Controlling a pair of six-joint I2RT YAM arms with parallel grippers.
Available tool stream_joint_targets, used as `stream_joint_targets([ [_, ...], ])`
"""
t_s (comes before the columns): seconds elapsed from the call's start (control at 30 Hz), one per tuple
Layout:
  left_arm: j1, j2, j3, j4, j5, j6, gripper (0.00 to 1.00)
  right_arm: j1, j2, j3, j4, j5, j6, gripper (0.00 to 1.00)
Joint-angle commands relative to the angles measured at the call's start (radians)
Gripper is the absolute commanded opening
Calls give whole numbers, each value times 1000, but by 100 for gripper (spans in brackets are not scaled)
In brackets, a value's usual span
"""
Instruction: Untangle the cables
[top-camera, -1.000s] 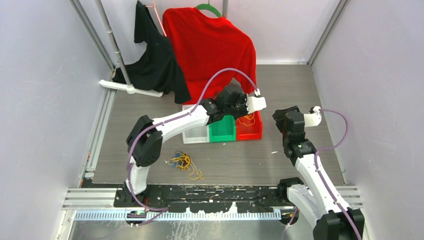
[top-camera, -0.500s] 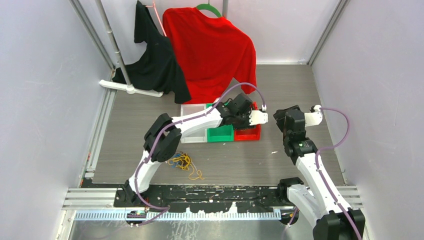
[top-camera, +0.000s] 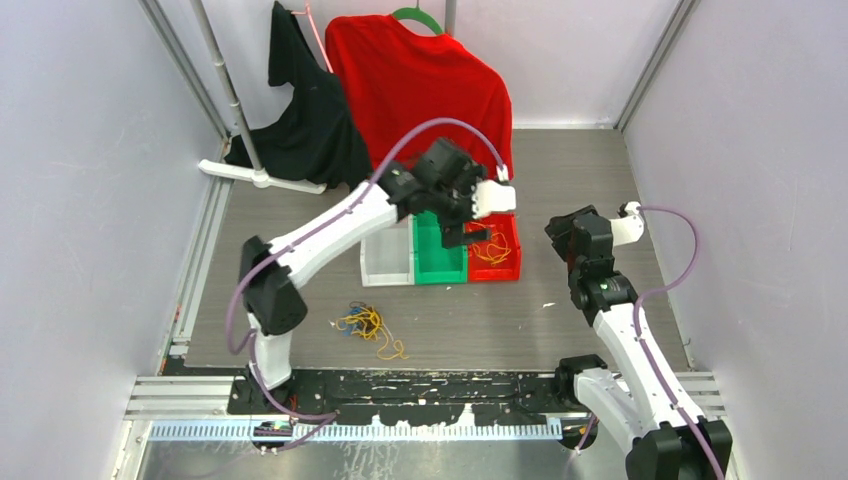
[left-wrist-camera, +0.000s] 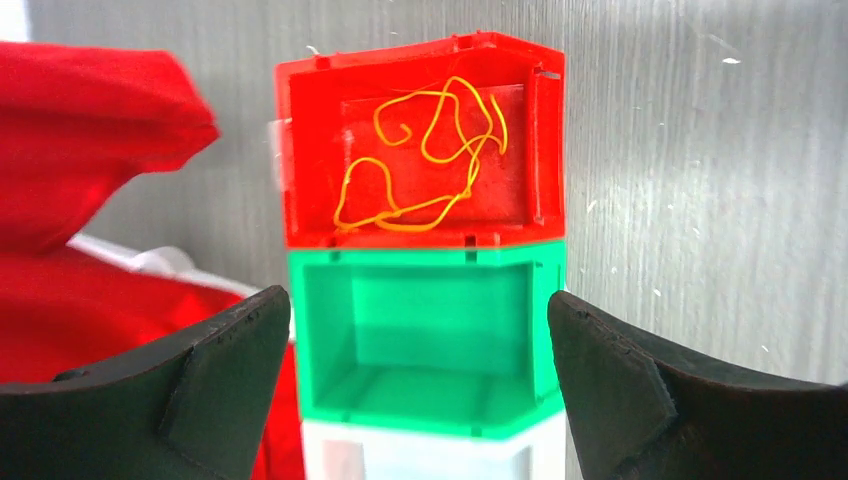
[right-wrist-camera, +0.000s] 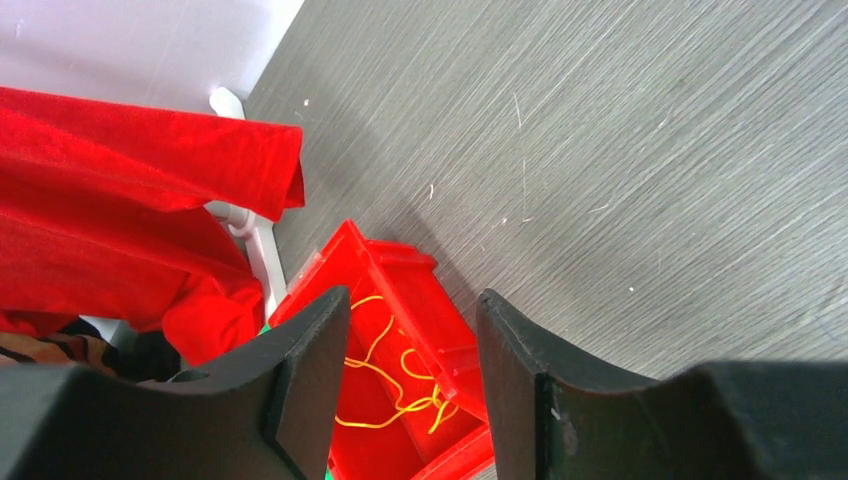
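While a yellow cable (left-wrist-camera: 432, 205) lies in the red bin (left-wrist-camera: 420, 238), left claw (left-wrist-camera: 418, 300) and right claw (right-wrist-camera: 412, 300) gape

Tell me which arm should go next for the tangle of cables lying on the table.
Left, probably. The tangle lies on the left arm's side, near its base, and the left hand is open and empty above the bins. The right hand, also open, sits farther from it.

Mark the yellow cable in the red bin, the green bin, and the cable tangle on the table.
yellow cable (left-wrist-camera: 468, 160), left wrist view, crossing loops
green bin (left-wrist-camera: 430, 335), left wrist view, inner wall
cable tangle (top-camera: 368, 322), top external view, centre of the clump
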Motion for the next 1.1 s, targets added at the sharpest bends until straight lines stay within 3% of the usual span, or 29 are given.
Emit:
stream_joint_targets([
  [0.0,90,-133,79,-240,105,0,100,2,32,78,4,-44,-33,53],
  [0.1,187,-167,113,-400,133,-4,100,69,61,89,0,-70,-51,51],
  [0.23,331,-277,18,-508,208,-38,100,293,99,105,35,-29,-161,57],
  [0.37,435,-443,-182,-573,276,7,98,487,156,117,99,-178,-274,66],
  [0.6,480,-644,-615,-582,295,180,89,754,323,132,176,-226,-334,65],
  [0.83,480,-688,-877,-450,279,215,78,769,286,68,232,-125,-278,59],
  [1.07,480,-616,-988,-272,289,195,64,755,150,34,189,-2,-260,50],
])
